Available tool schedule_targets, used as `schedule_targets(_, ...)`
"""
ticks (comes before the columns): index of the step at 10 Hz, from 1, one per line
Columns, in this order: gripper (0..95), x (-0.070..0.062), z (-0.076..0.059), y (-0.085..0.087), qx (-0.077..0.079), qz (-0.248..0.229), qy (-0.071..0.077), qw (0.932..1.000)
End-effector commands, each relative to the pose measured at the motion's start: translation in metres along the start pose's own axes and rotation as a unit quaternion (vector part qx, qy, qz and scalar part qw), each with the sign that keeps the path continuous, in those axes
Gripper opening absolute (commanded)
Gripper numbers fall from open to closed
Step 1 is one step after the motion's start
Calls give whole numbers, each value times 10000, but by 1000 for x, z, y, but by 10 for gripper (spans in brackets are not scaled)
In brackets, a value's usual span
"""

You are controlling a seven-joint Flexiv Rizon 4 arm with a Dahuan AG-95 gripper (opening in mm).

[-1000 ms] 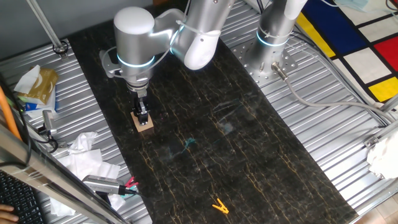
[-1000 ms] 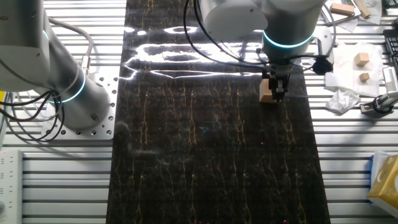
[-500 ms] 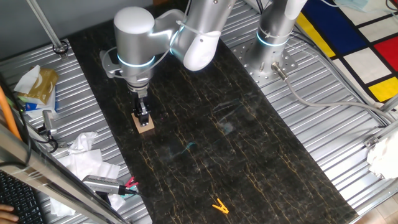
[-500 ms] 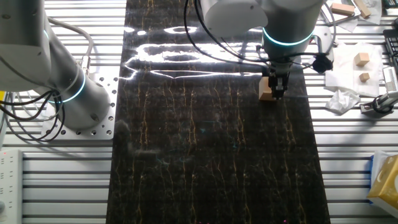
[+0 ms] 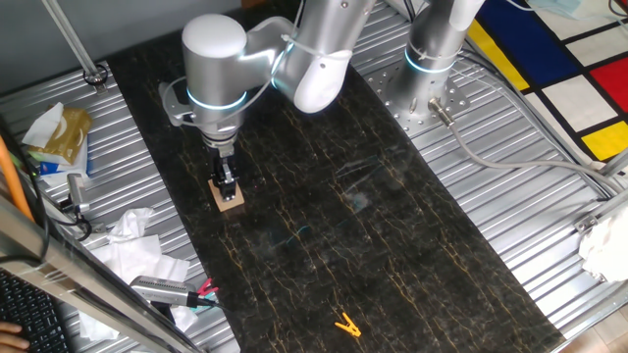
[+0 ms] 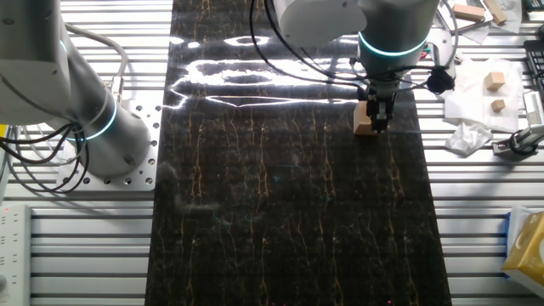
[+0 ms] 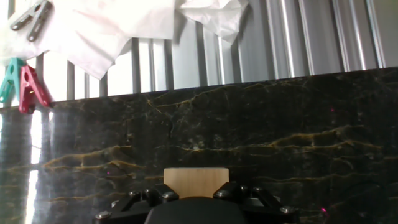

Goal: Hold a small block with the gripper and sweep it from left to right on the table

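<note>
Much of the small block [image 5: 230,199] was hidden: in one fixed view the black fingers covered its top, so only its lower tan faces showed, and in the hand view [image 7: 196,182] its lower part was cut off behind the dark gripper body. The fingertips themselves could not be made out in the hand view, where only the knuckles at the bottom edge were visible.

The gripper [image 5: 228,185] pointed straight down from a thick silver wrist with a light-blue ring, the arm bending back over the table [image 5: 392,245] toward its far end. Its two fingers were drawn in narrow against the block's sides, clamped on the cube, which sat on the marble surface. In the other fixed view the gripper [image 6: 377,118] and block [image 6: 365,127] stood near the table's [image 6: 280,221] right-hand border, close to the ribbed metal.

Relative to the block, crumpled white paper [image 7: 112,25] lay beyond the table edge on the ribbed metal, with a red clip [image 7: 32,88] and a teal clip [image 7: 7,81] beside it. A tiny yellow clip [image 5: 345,325] lay well apart from the block, toward the table's near end.
</note>
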State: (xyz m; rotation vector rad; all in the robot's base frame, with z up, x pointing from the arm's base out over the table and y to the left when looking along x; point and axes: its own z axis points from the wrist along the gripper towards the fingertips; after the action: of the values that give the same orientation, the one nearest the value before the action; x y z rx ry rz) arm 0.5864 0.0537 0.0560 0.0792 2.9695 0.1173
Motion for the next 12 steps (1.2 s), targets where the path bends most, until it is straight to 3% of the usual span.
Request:
schedule_targets(1,0,-1,1,2,0,-7,-2,10000)
schedule_targets(12,0,-1,1,16,-16,2,-13,10000)
